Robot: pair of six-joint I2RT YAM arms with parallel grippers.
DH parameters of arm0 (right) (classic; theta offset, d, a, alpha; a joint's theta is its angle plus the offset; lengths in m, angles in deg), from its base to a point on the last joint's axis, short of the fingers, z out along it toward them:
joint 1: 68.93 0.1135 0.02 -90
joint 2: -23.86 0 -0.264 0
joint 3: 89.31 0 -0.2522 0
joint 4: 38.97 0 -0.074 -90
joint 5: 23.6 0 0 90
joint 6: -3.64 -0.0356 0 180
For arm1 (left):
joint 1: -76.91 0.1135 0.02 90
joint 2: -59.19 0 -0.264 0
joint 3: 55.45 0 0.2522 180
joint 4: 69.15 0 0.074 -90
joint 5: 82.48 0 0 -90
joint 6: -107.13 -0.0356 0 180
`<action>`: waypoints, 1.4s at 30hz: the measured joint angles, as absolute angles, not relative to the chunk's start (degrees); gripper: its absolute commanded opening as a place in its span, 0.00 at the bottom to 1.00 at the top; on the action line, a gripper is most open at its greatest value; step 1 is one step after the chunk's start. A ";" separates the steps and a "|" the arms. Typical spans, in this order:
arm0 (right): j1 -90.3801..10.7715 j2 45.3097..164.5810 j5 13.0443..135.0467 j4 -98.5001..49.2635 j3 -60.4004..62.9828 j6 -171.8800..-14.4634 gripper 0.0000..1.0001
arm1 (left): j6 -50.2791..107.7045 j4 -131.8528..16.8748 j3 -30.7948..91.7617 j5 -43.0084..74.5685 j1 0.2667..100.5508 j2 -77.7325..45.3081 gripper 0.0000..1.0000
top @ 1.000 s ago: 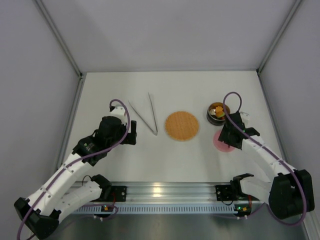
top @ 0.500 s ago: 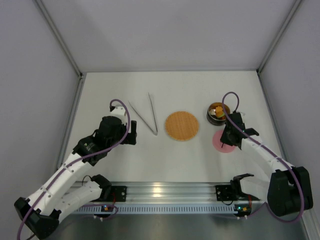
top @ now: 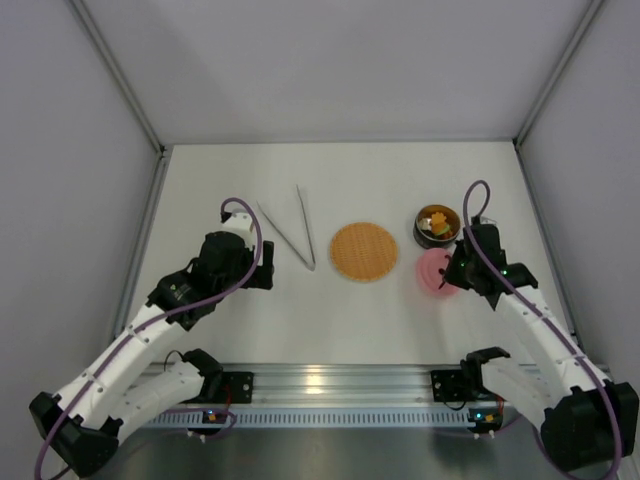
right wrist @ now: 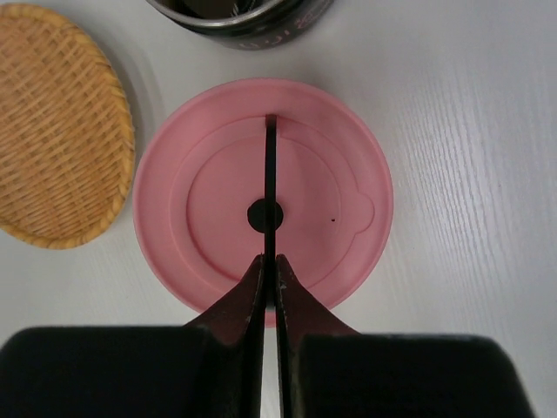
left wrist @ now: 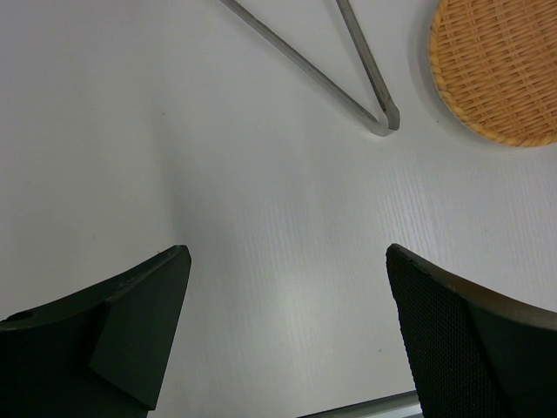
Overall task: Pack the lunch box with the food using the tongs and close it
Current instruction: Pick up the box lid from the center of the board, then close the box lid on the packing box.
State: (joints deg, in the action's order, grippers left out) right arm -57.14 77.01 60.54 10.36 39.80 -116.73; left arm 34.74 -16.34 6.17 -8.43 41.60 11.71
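Observation:
The lunch box (top: 437, 224) is a small round steel bowl at the right rear of the table, with yellow and orange food (top: 437, 219) inside; its dark wall (right wrist: 252, 26) shows at the top of the right wrist view. Its pink lid (top: 433, 270) (right wrist: 209, 200) hangs just in front of it, casting a shadow on the table. My right gripper (top: 450, 275) (right wrist: 270, 261) is shut on the lid's thin dark handle (right wrist: 270, 165). The tongs (top: 295, 232) (left wrist: 305, 65) lie flat in a narrow V. My left gripper (top: 264, 274) (left wrist: 287, 261) stands open and empty near their joined end.
A flat orange woven plate (top: 364, 251) (left wrist: 505, 70) (right wrist: 52, 131) lies between the tongs and the lid. Grey walls enclose the table on the left, rear and right. An aluminium rail (top: 330, 385) runs along the near edge.
My right gripper has shut on the lid's handle and carried the lid up and to the left, closer to the bowl. The left arm has not moved.

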 measured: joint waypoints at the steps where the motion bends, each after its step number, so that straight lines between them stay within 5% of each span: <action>1: -57.12 76.49 60.47 11.45 38.66 -116.62 0.00 | 34.74 -16.34 6.17 -8.43 41.60 11.67 0.99; 8: -57.10 77.82 57.54 14.82 26.64 -115.20 0.00 | 34.74 -16.34 6.17 -8.58 41.60 11.27 0.99; 22: -57.10 109.20 53.21 13.96 5.75 -111.88 0.00 | 34.74 -16.32 6.17 -8.88 41.60 10.18 0.99; 42: -57.12 118.43 49.89 13.90 1.18 -110.50 0.00 | 34.74 -16.34 6.17 -9.08 41.60 10.18 0.99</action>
State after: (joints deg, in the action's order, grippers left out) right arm -57.12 118.43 49.89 13.90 1.18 -110.50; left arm 34.74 -16.34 6.17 -9.08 41.60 10.18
